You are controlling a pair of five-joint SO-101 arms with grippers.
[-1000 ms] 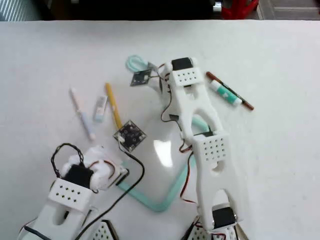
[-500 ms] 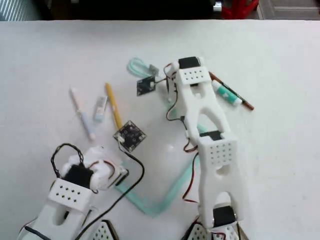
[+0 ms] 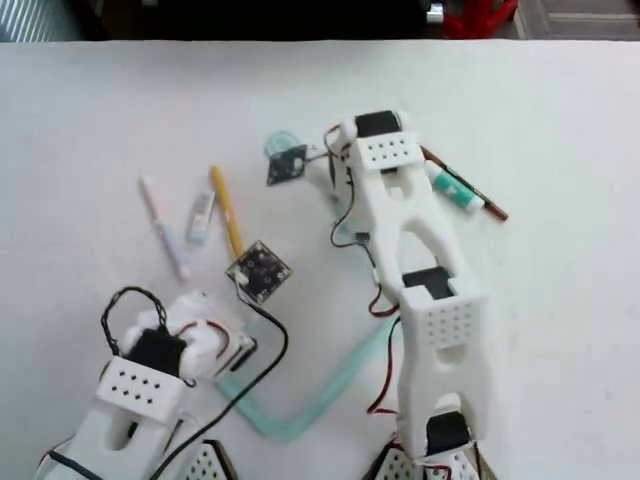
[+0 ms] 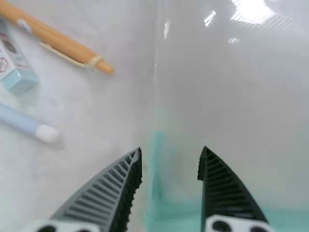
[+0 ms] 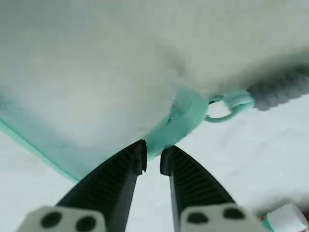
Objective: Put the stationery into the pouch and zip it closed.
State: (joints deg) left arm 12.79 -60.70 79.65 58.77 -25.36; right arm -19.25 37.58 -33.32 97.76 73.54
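Observation:
The clear pouch with a teal edge [image 3: 330,385] lies between my two arms. My right gripper [image 5: 153,153] is shut on the pouch's teal corner [image 5: 186,113], next to the zip's ring pull [image 5: 219,110]. In the high view this gripper [image 3: 312,160] is at the pouch's far end. My left gripper [image 4: 169,155] stands open, one finger on each side of the pouch's teal edge [image 4: 157,159]. A yellow pen [image 3: 226,210], a small eraser [image 3: 201,217] and a white-blue pen [image 3: 163,228] lie to the left of the pouch.
A brown pencil [image 3: 470,190] and a green-white stick [image 3: 450,188] lie right of the right arm. The left arm's black cable [image 3: 265,345] loops over the pouch's near corner. The table [image 3: 560,110] is white, with a dark edge at the back.
The right gripper has shifted at the far end and dragged the pouch; the pouch's near corner has swung left and toward the front. The left arm has kept still.

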